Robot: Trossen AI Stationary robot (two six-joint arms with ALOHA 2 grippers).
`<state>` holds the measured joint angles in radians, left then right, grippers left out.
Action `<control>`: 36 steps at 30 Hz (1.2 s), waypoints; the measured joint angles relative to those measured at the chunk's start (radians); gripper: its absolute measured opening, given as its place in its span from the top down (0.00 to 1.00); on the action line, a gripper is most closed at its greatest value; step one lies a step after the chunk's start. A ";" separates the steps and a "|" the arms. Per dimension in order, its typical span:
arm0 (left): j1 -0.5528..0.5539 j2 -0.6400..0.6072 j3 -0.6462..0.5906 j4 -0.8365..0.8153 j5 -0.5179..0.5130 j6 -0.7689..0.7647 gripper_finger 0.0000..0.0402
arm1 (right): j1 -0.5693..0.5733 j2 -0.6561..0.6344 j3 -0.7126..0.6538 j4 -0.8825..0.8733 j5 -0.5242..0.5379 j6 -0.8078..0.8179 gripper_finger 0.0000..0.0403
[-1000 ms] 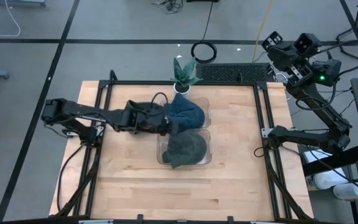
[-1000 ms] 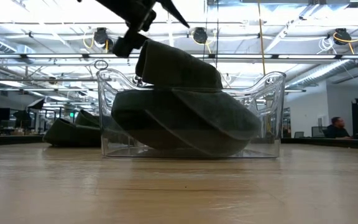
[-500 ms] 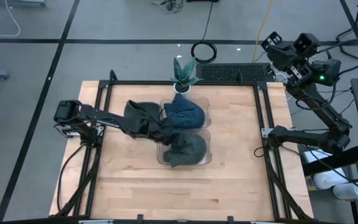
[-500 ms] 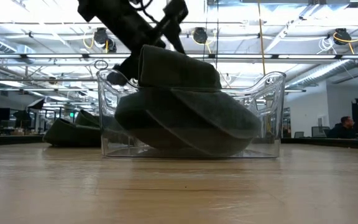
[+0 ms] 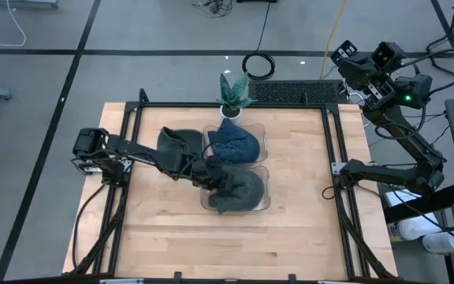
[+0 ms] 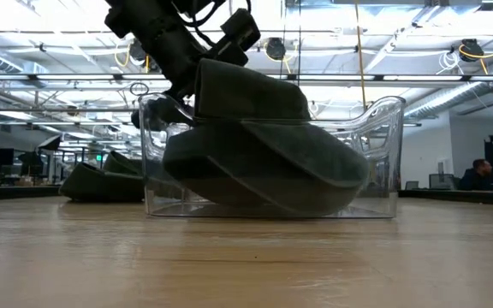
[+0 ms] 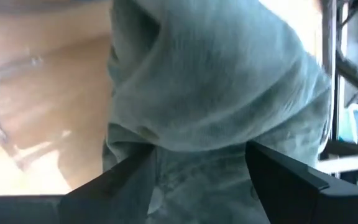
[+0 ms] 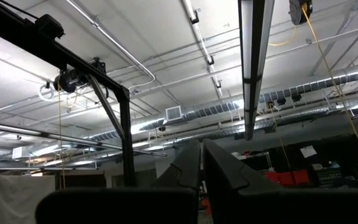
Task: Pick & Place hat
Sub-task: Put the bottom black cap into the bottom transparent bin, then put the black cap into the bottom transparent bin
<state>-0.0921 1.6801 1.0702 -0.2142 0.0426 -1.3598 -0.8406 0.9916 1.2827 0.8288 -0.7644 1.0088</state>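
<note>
High view: left gripper [image 5: 211, 175] has come down from the blue hat [image 5: 235, 143] to the grey hat [image 5: 239, 189] in the nearer of the two clear bins [image 5: 264, 207], nudging the bin right. Fingers spread around soft, slumped knit. Right gripper [image 5: 345, 55] pressed together, parked far right.

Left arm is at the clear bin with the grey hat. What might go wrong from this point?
1. The left end effector sits against the grey hat at the clear bin's edge; pulling away may drag the hat back out.
2. The hat mounds above the bin's rim in the low view, so it may slump over the side.
3. The light bin may slide or tip if the arm catches it.
</note>
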 joint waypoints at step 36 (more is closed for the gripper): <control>0.178 -0.590 0.000 -0.530 -0.016 0.689 0.37 | 0.020 0.007 0.000 -0.079 0.000 -0.026 0.97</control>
<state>0.0862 1.0904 1.0704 -0.7446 0.0261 -0.6711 -0.8202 0.9985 1.2827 0.7502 -0.7646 0.9829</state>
